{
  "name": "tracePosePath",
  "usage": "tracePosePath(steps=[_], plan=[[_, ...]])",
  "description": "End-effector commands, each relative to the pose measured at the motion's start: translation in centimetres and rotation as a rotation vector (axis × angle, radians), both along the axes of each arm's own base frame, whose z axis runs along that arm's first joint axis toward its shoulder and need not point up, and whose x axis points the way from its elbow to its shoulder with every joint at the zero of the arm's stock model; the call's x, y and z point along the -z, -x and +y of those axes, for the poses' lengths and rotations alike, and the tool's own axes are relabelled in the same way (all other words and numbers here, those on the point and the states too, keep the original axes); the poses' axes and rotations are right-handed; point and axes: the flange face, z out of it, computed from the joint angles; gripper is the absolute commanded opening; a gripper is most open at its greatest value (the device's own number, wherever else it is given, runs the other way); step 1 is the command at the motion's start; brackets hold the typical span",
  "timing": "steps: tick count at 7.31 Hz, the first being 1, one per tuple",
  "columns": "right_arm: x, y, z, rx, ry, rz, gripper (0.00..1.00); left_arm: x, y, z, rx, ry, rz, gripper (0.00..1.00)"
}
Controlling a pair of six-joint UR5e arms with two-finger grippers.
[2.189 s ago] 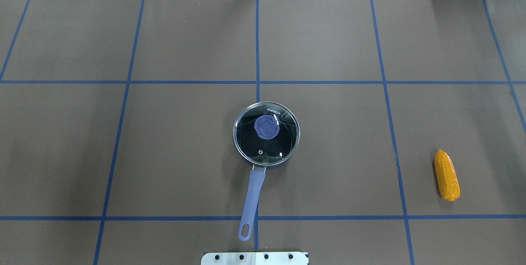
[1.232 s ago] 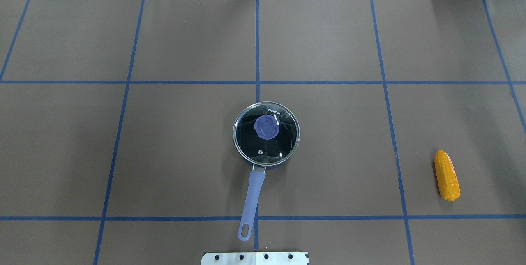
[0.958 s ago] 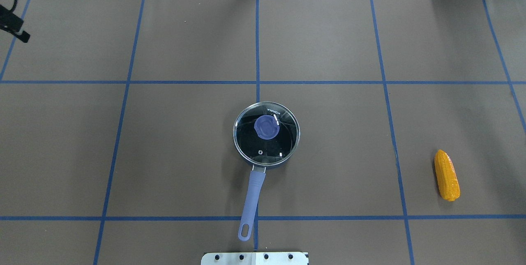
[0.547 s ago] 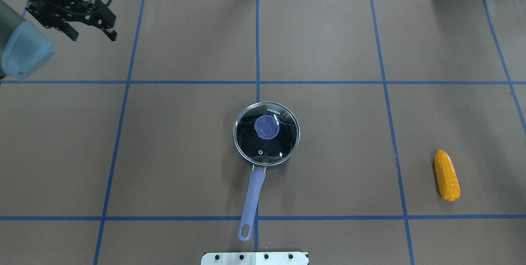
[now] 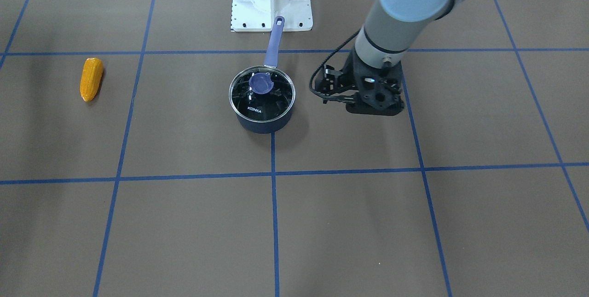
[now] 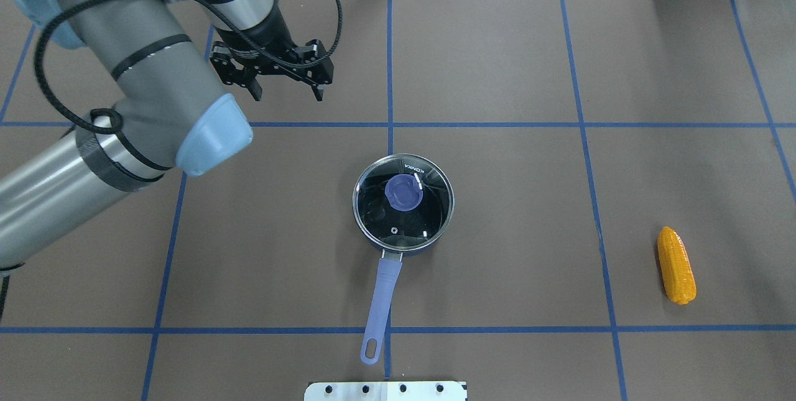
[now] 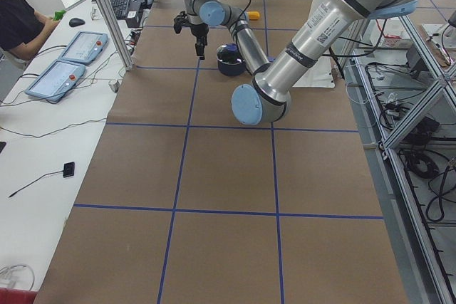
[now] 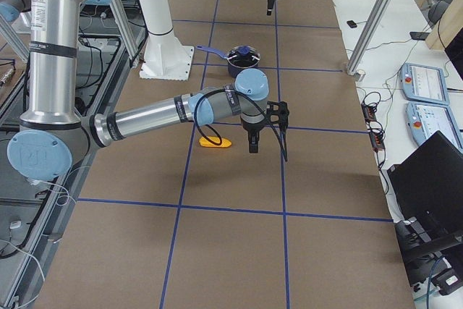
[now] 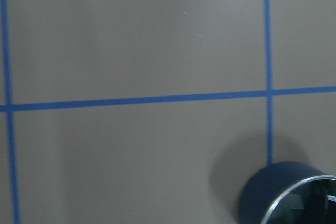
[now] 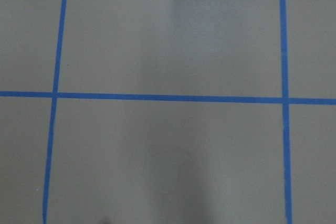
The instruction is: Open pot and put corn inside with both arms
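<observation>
Left arm (image 6: pixel 155 65): absent from the overhead view two seconds ago. It now fills the upper left of that view and reaches across toward mid-table.

Left gripper (image 6: pixel 288 95): points down, fingers spread wide, holding nothing. It hovers above bare table.

Pot (image 5: pixel 264 124): sits nearer the robot base than this gripper and off to its right, not yet under it. The left wrist view agrees, with only the pot wall and lid rim showing in its lower right corner. The pot has not moved.

Lid (image 6: pixel 403 221): on the pot, as before. The knob (image 6: pixel 403 193) is untouched.

Judgement: this is the approach phase. The left arm looks bound for the knob and needs a further sideways shift before it descends.

Right arm (image 8: pixel 152 119): seen almost only from the right side camera, stretched low over the table.

Right gripper (image 8: pixel 264 139): points down. Its fingers are apart.

Corn (image 6: pixel 676 265): lies flat on the table well below the right gripper and some way off from it, apparently not touched. It is well apart from the left gripper and in the same place as earlier. Judgement: both arms are staging at once, one for the lid and one for the corn.

Writing: "KONKA" in white on the glass lid near its rim, on the side away from the handle (image 6: pixel 382 301). There is small print on the left arm's tube in the left side view, too small to read. No other legible text.
</observation>
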Motion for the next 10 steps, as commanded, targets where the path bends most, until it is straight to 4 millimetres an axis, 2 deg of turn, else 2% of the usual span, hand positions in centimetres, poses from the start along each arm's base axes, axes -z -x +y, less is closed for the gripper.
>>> tracePosePath(steps=[1,3,4,5,9,10], plan=[[3.0,8.7,2.2,0.033,0.055,0.084,1.00,4.9,-7.6,3.2,0.012,0.007,-0.029,1.00],[4.1,13.5,3.1,0.062,0.051,0.096,1.00,8.5,-13.6,6.2,-0.002,0.001,-0.051,1.00],[4.4,15.6,3.9,0.063,0.049,0.085,1.00,8.8,-15.2,6.6,-0.022,0.003,-0.056,1.00],[4.5,16.6,4.3,0.080,0.051,0.080,1.00,8.2,-16.0,7.1,-0.037,-0.007,-0.051,1.00],[4.3,18.2,5.2,0.123,0.052,0.084,1.00,5.3,-16.4,7.2,-0.049,0.017,-0.074,1.00],[4.0,18.6,5.4,0.132,0.055,0.088,1.00,5.0,-17.3,7.9,-0.062,0.009,-0.063,0.99]])
